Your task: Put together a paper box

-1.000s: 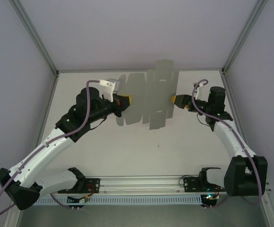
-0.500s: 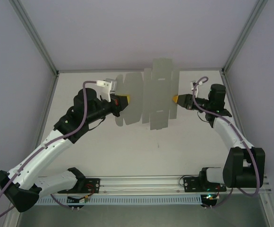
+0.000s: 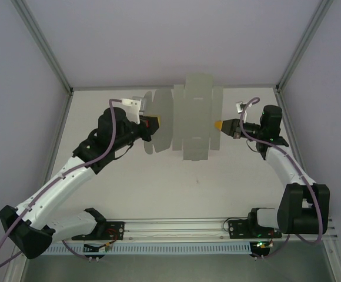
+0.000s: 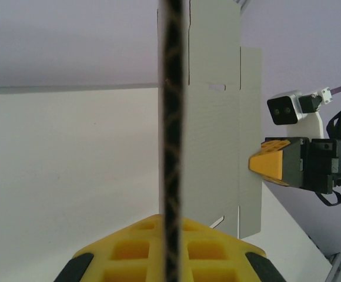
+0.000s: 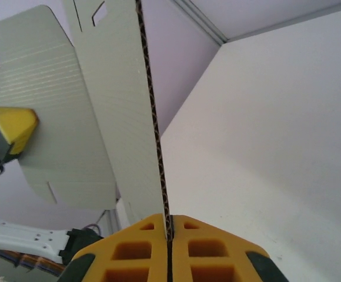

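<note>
Flat paper box (image 3: pixel 194 117) (above table (image 3: pixel 159 179)).

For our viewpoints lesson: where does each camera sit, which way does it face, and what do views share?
Top external: above, behind the arms, looking down on the table; both arms show.
Left wrist: on the left arm, facing the right end effector past its fingers.
Right wrist: mirrored, facing the left end effector.
Shared: the paper box.

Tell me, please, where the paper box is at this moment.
In the top view the paper box, a flat sheet, is over the far middle of the table, clamped between the left tool and the right tool.
</note>
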`<state>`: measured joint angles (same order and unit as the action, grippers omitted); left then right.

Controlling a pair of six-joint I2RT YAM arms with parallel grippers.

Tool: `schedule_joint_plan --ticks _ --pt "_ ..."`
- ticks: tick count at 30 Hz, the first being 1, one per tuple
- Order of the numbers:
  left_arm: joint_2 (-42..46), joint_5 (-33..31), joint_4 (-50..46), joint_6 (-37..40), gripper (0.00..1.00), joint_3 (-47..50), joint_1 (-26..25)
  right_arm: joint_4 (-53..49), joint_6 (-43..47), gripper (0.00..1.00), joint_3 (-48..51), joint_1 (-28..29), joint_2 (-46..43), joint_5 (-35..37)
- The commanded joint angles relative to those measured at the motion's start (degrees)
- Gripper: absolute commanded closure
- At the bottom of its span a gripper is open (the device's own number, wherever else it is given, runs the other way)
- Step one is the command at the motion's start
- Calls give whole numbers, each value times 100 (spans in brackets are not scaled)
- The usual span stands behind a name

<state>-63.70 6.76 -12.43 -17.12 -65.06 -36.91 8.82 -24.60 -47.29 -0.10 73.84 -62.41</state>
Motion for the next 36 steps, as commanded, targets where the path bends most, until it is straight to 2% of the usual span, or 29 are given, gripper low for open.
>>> schedule_joint_plan --ticks 1,4,6,9,14,16,19,21,24,26,29,33,36 --pt "-38 368 378 -123 100 1 -59 -1343 930 99 -399 392 -196 834" --pt "-122 275 398 -195 100 36 -58 -2671 1800 100 -973 1210 -205 3087" --pt "-213 237 466 -293 100 98 -55 -3016 2046 100 -1265 1778 -92 4445" --pt "-439 136 563 -515 100 222 -61 -3236 2011 100 -1636 2284 149 5979" --pt "-777 -126 832 -920 99 610 -63 -3407 2656 100 -2098 3116 763 8819" --pt "-903 -277 918 -1084 94 776 -65 -3438 2985 100 -2252 3272 1072 9511" --pt "-1093 -750 692 -1434 84 978 -66 -3176 3462 100 -2195 3355 1294 9786" --pt "-1190 -1030 372 -1620 67 1094 -68 -2769 3837 100 -1977 3357 1228 9524" --pt "-1173 -1455 72 -1942 52 1405 -63 -2133 4672 100 -1568 3365 1107 8939" --pt "-1109 -1662 -178 -2066 35 1524 -64 -1881 5102 100 -1308 3359 1095 8528" --pt "-942 -1967 -774 -2111 1 1525 -54 -1854 5536 100 -1203 3359 1246 8230" --pt "-570 -2496 -1368 -2095 0 1454 -22 -1514 6225 100 -1037 3366 1496 8234" --pt "-464 -2327 -1444 -1968 0 1221 168 -982 6666 100 -885 3432 1631 8375"
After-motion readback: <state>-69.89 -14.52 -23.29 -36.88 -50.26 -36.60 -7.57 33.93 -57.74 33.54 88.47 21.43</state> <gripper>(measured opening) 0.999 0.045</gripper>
